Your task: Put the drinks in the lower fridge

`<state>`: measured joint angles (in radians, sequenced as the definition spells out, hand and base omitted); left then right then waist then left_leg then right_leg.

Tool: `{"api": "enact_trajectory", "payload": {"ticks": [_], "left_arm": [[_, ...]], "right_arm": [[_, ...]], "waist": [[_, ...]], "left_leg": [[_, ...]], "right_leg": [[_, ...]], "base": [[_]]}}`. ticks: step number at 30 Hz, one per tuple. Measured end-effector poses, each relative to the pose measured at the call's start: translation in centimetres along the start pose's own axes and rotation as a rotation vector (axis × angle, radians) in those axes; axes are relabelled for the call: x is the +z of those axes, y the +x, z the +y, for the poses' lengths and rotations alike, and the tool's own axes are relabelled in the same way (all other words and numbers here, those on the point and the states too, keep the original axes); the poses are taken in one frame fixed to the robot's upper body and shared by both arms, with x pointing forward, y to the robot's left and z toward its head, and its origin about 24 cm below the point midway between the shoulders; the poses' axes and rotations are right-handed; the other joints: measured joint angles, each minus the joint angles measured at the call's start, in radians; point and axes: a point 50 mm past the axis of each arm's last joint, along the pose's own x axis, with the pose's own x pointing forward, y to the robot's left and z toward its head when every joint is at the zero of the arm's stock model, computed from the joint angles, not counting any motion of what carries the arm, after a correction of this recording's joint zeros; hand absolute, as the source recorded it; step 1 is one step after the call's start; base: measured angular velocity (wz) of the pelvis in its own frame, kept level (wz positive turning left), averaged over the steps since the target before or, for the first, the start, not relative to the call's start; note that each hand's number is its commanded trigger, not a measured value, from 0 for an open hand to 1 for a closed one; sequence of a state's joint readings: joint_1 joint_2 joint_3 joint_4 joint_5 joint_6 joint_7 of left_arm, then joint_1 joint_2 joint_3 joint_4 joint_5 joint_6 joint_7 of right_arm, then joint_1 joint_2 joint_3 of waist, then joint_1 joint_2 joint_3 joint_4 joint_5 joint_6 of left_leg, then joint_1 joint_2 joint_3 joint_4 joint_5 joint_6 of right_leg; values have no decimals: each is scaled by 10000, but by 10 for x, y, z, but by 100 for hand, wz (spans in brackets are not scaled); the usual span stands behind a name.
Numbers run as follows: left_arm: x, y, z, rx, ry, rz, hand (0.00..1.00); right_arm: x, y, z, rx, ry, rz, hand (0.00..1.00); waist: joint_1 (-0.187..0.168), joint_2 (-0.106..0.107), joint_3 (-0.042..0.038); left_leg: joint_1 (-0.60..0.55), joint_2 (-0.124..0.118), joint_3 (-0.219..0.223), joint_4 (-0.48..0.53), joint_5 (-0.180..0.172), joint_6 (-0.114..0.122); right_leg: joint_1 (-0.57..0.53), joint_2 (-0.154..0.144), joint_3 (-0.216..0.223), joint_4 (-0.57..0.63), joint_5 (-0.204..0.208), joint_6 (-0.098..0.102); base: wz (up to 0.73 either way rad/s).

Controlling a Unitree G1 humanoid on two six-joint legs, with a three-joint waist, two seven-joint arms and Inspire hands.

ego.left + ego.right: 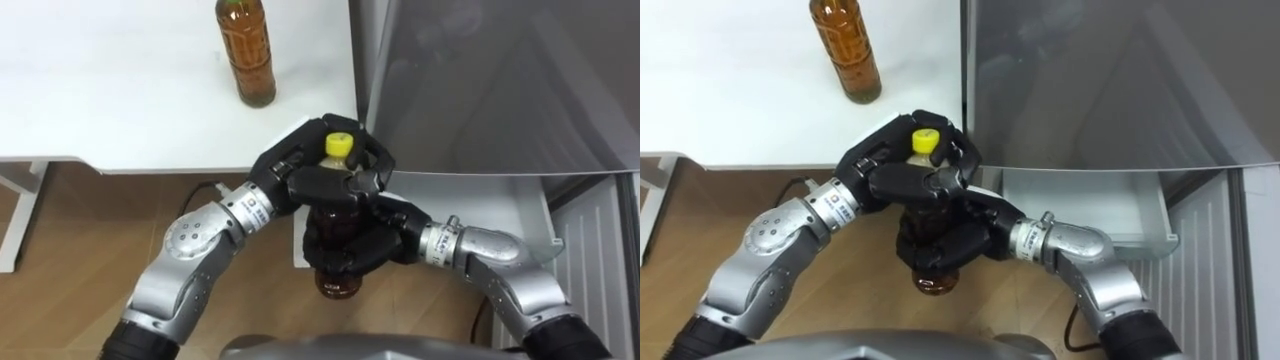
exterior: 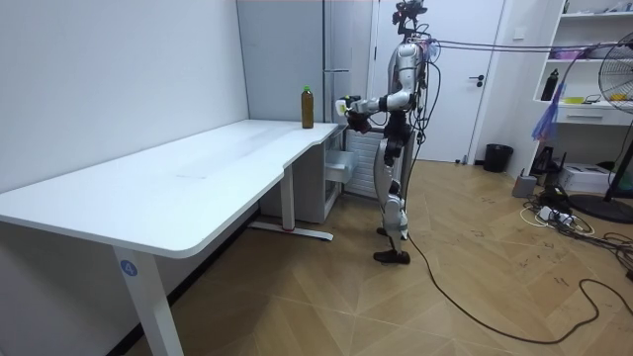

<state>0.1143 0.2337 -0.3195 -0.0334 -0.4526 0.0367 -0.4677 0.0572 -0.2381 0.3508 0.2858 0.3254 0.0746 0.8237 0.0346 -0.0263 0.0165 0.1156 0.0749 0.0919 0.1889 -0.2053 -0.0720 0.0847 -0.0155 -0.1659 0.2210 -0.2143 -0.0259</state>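
Two drinks in sight. Yellow-capped bottle (image 1: 338, 283) held upright just off the tabletop's (image 1: 120, 90) near right corner, above the wooden floor (image 2: 445, 297). Left hand (image 1: 290, 170) curled round its neck below the cap, right hand (image 1: 365, 240) wrapped round its body lower down. Second bottle (image 1: 245, 50) upright on the tabletop near its right edge, well clear of both hands. Beside that edge, grey fridge (image 1: 500, 80) with white lower drawer (image 1: 500, 205) pulled out. Stands at the long white table's far end, by the fridge; white door (image 2: 485, 79), dark bin (image 2: 497, 157) and fan (image 2: 618, 99) beyond.
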Motion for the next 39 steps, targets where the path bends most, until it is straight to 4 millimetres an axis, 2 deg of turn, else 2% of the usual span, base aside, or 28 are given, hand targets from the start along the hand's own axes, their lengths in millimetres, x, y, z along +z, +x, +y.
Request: {"api": "enact_trajectory", "payload": {"ticks": [1,25,28,31,35,39], "left_arm": [[0,0,0,14,-65,-49,0],[14,-2,4,70,378,-438,0],[25,-3,3,14,630,-788,0],[53,-5,0,-17,1074,-2016,0],[77,-9,-3,188,1121,-3496,0],[96,-17,0,820,1642,-4295,0]], "right_arm": [[0,0,0,5,42,-51,100],[-7,-4,3,429,54,547,100],[-8,-4,4,584,14,586,100],[-11,-5,5,708,-272,1050,100],[-17,-8,8,872,-195,1362,100],[-22,-12,10,822,-138,1436,100]], "waist": [[-2,-2,0],[-25,6,-7],[4,31,-15],[-6,87,-31],[66,240,-93],[117,351,-69]], "left_leg": [[-2,0,0,0,0,0],[-18,2,3,14,0,0],[-17,3,1,20,0,0],[-17,0,-5,46,0,0],[11,-6,2,25,0,0],[35,9,5,19,0,0]], "right_leg": [[-2,-2,-3,1,0,0],[10,-8,4,9,0,0],[18,-18,-25,17,1,-1],[23,-63,-20,28,1,-1],[36,-72,-25,34,1,1],[43,-53,-40,40,5,-6]], "base": [[0],[0],[0],[0],[0],[0]]}}
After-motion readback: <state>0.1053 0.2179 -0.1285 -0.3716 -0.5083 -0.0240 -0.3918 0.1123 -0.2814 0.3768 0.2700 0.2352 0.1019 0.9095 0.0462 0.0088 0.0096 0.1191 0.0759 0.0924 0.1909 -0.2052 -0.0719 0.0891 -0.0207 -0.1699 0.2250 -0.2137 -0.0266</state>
